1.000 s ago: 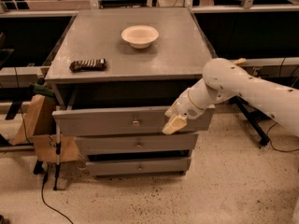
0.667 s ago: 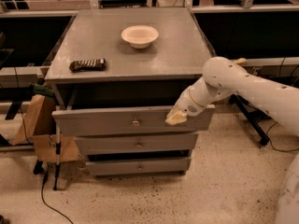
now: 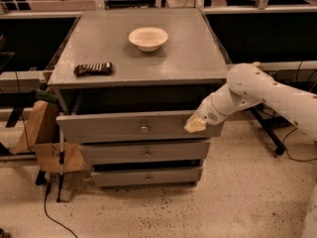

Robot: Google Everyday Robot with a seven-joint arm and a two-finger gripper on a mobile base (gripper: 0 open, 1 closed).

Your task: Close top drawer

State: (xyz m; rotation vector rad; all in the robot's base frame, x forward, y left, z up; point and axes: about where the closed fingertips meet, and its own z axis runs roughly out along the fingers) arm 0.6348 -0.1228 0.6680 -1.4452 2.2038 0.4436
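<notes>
The top drawer (image 3: 109,128) stands partly pulled out, and the gripper (image 3: 195,125) sits against the right end of its front panel, right of the knob (image 3: 144,129). Whether the gripper is spread or pressed together, I cannot tell. Behind, the tabletop (image 3: 188,58) carries a dark bar (image 3: 93,69) and a white bowl (image 3: 148,37).

"How many of each do you count?"

"I count three grey drawers in one cabinet (image 3: 198,63): the top drawer (image 3: 109,128), the middle drawer (image 3: 114,151) and the bottom drawer (image 3: 119,176). Each has one round knob (image 3: 144,129), so three knobs."

"And on top?"

"Two things: one pale bowl (image 3: 148,37) and one dark packet (image 3: 93,69)."

"Grippers?"

"I have one gripper (image 3: 194,125), at the right end of the top drawer's front."
</notes>
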